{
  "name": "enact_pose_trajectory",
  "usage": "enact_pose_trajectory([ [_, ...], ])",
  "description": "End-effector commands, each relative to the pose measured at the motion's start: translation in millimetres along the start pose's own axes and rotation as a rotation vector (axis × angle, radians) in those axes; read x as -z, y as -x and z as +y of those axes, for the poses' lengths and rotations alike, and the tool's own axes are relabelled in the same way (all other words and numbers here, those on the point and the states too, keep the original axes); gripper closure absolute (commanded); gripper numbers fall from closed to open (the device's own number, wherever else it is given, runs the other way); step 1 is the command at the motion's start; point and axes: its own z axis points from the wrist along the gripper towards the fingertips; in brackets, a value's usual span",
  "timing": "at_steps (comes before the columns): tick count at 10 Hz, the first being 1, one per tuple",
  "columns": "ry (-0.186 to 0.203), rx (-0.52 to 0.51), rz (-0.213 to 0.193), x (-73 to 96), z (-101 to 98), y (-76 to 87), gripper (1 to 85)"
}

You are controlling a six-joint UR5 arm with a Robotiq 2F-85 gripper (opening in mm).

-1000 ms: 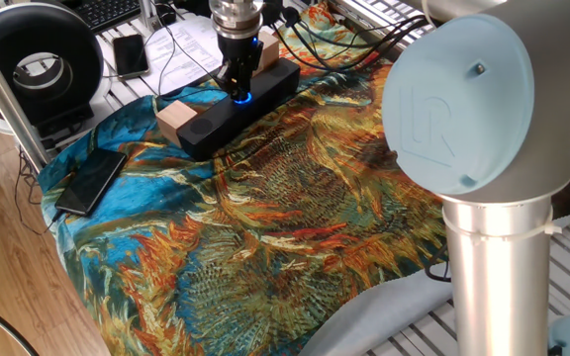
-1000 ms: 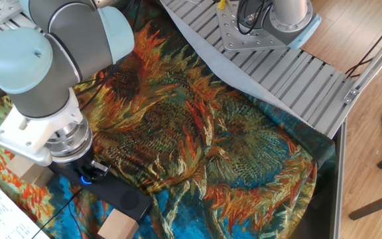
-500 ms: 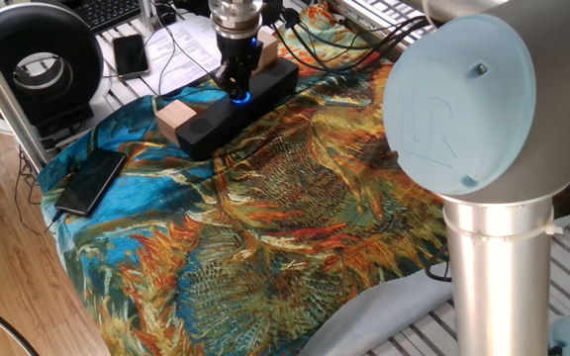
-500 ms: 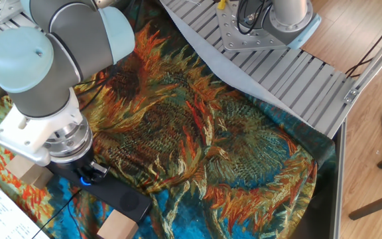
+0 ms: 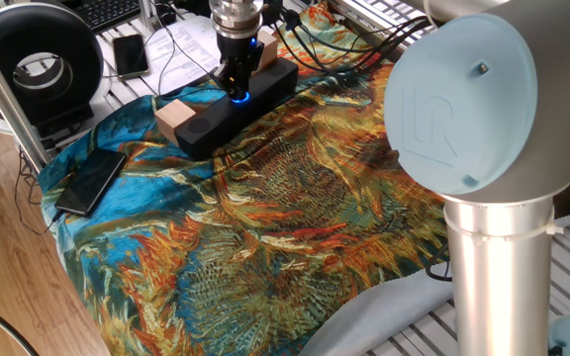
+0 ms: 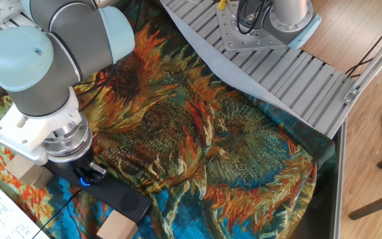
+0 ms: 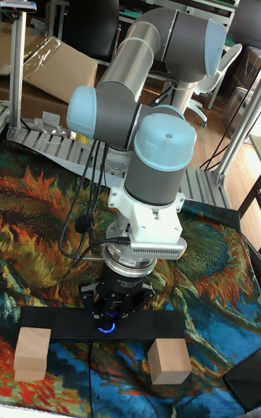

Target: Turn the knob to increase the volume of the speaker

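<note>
The speaker (image 5: 206, 124) is a long black bar with tan wooden end blocks (image 5: 174, 117), lying on the sunflower cloth at the back left. It also shows low in the tall fixed view as the speaker (image 7: 51, 322), and at the lower left as the speaker (image 6: 121, 198). Its knob (image 5: 241, 97) glows blue on the bar's top face, seen again as the knob (image 7: 107, 328) and the knob (image 6: 83, 180). My gripper (image 5: 237, 81) points straight down onto the dial, fingers closed on either side of it. The fingers hide most of the dial.
A flat black smartphone (image 5: 90, 181) lies on the cloth's left edge, and another phone (image 5: 130, 54) sits behind on papers. A big black ring-shaped device (image 5: 38, 59) stands at the far left. Cables (image 5: 364, 44) trail behind the speaker. My own arm's base column (image 5: 483, 257) fills the right foreground.
Almost nothing differs. The wrist flange seems turned a touch about its vertical axis while the gripper stays on the knob. The speaker has not shifted.
</note>
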Motion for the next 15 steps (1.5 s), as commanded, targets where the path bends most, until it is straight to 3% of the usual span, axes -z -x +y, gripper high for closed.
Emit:
enact_pose_trajectory([
  [1, 0.008, -0.055, -0.013, 1.0, -1.7, 2.6, 60.7],
  [5, 0.006, -0.127, -0.046, 1.6, -3.9, 10.2, 60.7],
  [11, 0.057, -0.273, -0.083, 1.0, 3.7, 19.8, 62.0],
  [15, 0.089, -0.331, -0.088, -2.3, 1.5, 16.4, 63.0],
])
